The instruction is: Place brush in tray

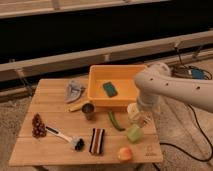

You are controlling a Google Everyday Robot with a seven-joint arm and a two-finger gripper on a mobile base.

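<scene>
The brush [62, 135] lies flat on the front left of the wooden table [55, 155]. Its white handle points back-left and its dark bristle head [78, 144] faces the front. The yellow-orange tray [97, 100] stands at the back middle of the table, with a green sponge [110, 89] inside it. My gripper [137, 118] hangs from the white arm [170, 87] that comes in from the right. It is in front of the tray's right front corner, well above the table, behind a small green object [134, 133] and far to the right of the brush.
A striped dark block [97, 140] lies right of the brush head. A green chili [116, 121], a metal cup [88, 110], a yellow item [76, 106], a grey cloth [74, 91], dark grapes [38, 125] and an orange fruit [125, 153] are also on the table. Cables run on the floor at right.
</scene>
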